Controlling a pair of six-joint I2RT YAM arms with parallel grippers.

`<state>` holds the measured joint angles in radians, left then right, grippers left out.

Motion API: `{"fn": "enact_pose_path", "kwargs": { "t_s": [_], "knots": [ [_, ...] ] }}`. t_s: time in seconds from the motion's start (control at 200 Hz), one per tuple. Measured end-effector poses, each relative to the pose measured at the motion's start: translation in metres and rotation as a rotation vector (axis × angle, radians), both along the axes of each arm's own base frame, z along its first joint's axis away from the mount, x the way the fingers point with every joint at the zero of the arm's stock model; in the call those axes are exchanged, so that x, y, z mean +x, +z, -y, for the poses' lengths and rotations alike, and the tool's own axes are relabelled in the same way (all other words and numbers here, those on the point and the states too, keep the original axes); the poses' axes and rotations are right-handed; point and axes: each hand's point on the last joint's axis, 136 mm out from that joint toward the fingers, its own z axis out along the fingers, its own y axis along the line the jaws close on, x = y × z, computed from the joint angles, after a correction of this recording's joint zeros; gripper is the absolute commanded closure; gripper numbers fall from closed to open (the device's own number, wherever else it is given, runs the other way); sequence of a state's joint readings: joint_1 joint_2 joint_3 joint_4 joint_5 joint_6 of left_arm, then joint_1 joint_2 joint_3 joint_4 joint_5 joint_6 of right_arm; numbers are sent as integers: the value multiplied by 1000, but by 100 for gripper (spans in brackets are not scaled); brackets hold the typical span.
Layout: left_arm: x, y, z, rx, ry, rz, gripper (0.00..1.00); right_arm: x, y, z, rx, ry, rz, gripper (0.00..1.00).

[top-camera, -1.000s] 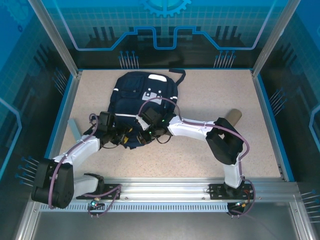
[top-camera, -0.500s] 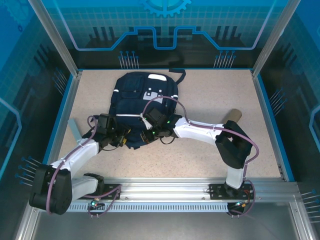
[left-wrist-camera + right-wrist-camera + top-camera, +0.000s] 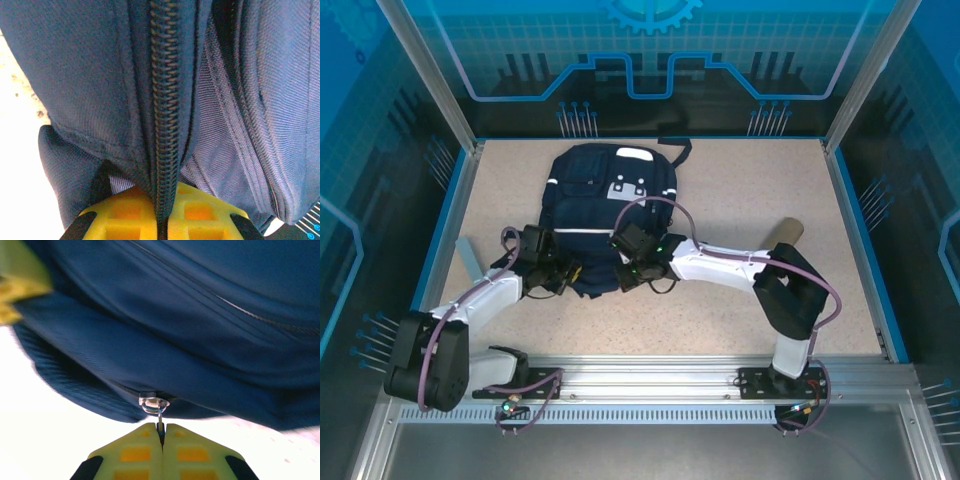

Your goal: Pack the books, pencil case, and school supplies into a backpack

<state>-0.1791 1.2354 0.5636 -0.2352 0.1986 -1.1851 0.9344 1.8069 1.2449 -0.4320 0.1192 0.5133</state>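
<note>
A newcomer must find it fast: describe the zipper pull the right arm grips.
Start at the big navy backpack lying mid-table. At its near edge, where the right arm's yellow fingers meet the fabric, sits the zipper pull. It is a small shiny silver piece against dark cloth, its tab pinched between those fingers.

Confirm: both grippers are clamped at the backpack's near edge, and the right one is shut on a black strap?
Not a strap. The right wrist view shows the right gripper shut on the small metal zipper pull. The rest holds: both are clamped at the backpack's near edge, the left gripper on the zipper seam.
</note>
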Motion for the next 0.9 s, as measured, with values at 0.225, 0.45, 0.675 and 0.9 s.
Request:
{"fn": "enact_pose_path", "kwargs": {
  "t_s": [0.225, 0.45, 0.675, 0.9],
  "knots": [
    [-8, 11, -3, 49, -61, 24, 100, 37, -5, 73, -116, -192, 27, 100],
    [-30, 19, -6, 87, -137, 12, 100, 70, -4, 113, -142, -284, 15, 100],
    [-39, 30, 1, 84, -230, 22, 100, 98, 0, 127, -123, -339, -25, 100],
    [-41, 40, 5, 102, -327, 54, 100, 98, -5, 133, -113, -393, -97, 100]
  ]
}}
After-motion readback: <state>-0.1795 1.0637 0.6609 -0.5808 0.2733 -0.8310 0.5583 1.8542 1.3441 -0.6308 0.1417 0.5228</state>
